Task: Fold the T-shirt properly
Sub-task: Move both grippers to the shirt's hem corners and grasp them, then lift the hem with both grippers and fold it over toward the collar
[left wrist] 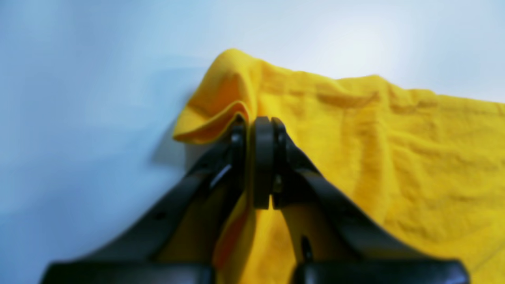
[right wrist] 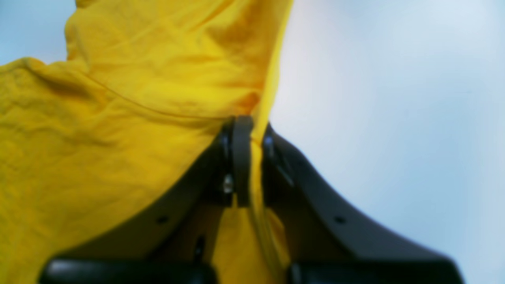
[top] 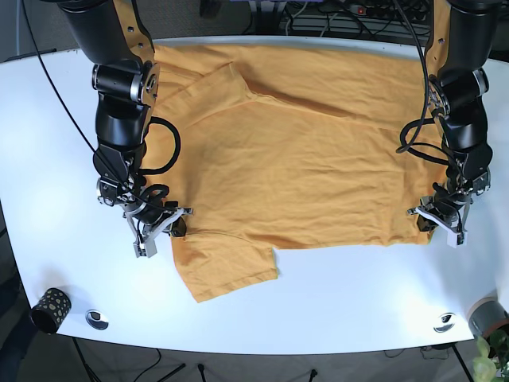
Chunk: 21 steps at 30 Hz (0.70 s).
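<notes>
Table (top: 334, 306): white, carries everything. T-shirt (top: 318, 159): yellow, spread mostly flat across the middle, near sleeve sticking out toward the front edge, wrinkled.

Risks for you, judged from this layout:
- Both grips sit on thin edge cloth. Lift unevenly and one side may slip out, leaving the fold skewed.
- The near sleeve lies loose; it could drag or tuck under as the edge travels.
- Pull the two arms apart too hard and the fabric stretches rather than folds.

Right arm (base view's left): reaching down, right hand (right wrist: 248, 157) low at the shirt's side near the sleeve seam, clenched on a pinch of T-shirt; cloth runs between the pads in the wrist view.

Left arm: likewise bent down, left hand (left wrist: 258, 157) at the opposite hem corner, clamped on a raised fold of T-shirt.
</notes>
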{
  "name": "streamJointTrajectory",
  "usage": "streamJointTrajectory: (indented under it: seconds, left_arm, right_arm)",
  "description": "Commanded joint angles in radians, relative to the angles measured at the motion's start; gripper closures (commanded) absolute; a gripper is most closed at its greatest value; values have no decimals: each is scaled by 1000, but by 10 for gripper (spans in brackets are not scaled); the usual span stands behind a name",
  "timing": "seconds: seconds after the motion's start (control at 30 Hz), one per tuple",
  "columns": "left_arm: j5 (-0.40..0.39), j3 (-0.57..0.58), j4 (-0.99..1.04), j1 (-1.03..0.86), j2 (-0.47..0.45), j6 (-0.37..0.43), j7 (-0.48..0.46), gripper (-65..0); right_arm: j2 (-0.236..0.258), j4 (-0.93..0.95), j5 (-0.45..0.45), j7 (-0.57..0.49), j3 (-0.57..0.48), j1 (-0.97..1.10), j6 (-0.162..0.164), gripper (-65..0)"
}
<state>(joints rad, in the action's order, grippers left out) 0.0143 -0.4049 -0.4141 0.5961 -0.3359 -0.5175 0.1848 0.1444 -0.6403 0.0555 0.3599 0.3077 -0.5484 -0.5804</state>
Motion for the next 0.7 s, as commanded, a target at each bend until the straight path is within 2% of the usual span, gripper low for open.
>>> streamJointTrajectory:
  seconds: [0.0,0.13,0.27,0.53,0.67]
  left_arm:
    - [-1,-2,-13,25,-19,-7,-3,0]
    - [-4,-7,-16,25,-22,-30,-3,0]
    - [-44,-64,-130,9,-18,-123,8,0]
    - [-129,-88,-438,-78,14,-157,239,0]
    - [-172,-90,-570,-152,18,-158,310,0]
  right_arm:
    - [17,-31,19,-23,0,-37,-11,0]
    - [22,-94,16,-17,0,-34,-11,0]
    - [24,-140,16,6,0,-32,-11,0]
    - [42,-295,22,101,0,15,-11,0]
    - [42,-433,24,166,0,75,-11,0]
